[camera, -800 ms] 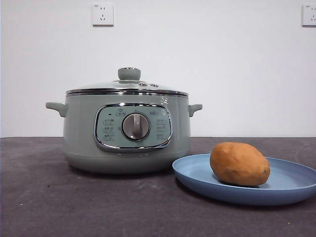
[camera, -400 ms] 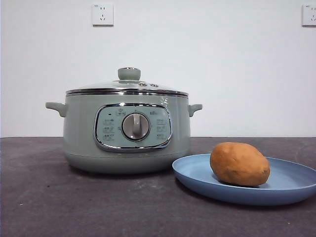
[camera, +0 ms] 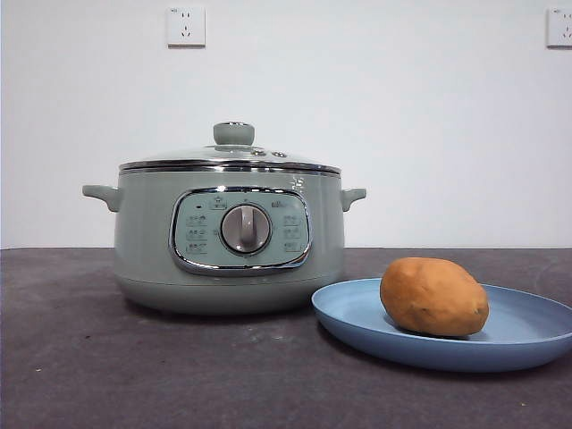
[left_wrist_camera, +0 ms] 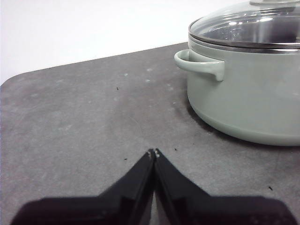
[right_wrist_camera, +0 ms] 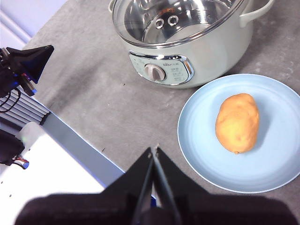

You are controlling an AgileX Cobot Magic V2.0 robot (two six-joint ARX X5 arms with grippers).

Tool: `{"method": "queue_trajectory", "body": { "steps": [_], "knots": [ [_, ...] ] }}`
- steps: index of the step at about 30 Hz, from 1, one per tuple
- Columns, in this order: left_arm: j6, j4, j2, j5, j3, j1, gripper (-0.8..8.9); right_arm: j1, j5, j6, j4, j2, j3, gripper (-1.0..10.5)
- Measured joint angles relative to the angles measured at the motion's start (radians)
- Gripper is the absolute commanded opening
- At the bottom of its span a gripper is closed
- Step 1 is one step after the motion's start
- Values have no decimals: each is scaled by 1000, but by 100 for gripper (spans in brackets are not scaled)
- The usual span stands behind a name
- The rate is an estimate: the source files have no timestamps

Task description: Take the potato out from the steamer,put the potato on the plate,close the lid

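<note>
The orange-brown potato [camera: 433,297] lies on the blue plate [camera: 357,317], seen from above as potato [right_wrist_camera: 237,122] on plate [right_wrist_camera: 262,164]. Left of the plate stands the sage-green steamer [camera: 143,241] with its glass lid [camera: 233,154] seated on the rim and the knob on top. From the left wrist, the steamer [left_wrist_camera: 248,103] and its lid [left_wrist_camera: 248,28] stand off to one side. My left gripper [left_wrist_camera: 153,153] is shut, empty, low over the bare mat. High above the table's front edge hangs my right gripper [right_wrist_camera: 155,150], shut and empty, apart from the plate. Neither gripper appears in the front view.
A dark grey mat [camera: 134,375] covers the table. Behind it is a white wall with two sockets [camera: 186,26]. In the right wrist view the table's front edge, a white base [right_wrist_camera: 51,173] and black camera hardware [right_wrist_camera: 26,65] lie beside the mat.
</note>
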Motion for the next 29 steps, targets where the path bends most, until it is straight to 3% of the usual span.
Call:
{"method": "queue_trajectory", "body": {
  "steps": [6, 9, 13, 20, 29],
  "knots": [
    [0, 0, 0, 0, 0, 0, -4, -19, 50, -18, 14, -11, 0, 1],
    [0, 0, 0, 0, 0, 0, -4, -98, 124, -37, 81, -60, -3, 1],
    [0, 0, 0, 2, 0, 0, -4, -253, 123, -50, 240, -169, -69, 1],
    [0, 0, 0, 2, 0, 0, -4, -474, 132, -55, 561, -391, -363, 1],
    [0, 0, 0, 2, 0, 0, -4, -520, 132, -27, 813, -599, -749, 1]
  ]
}}
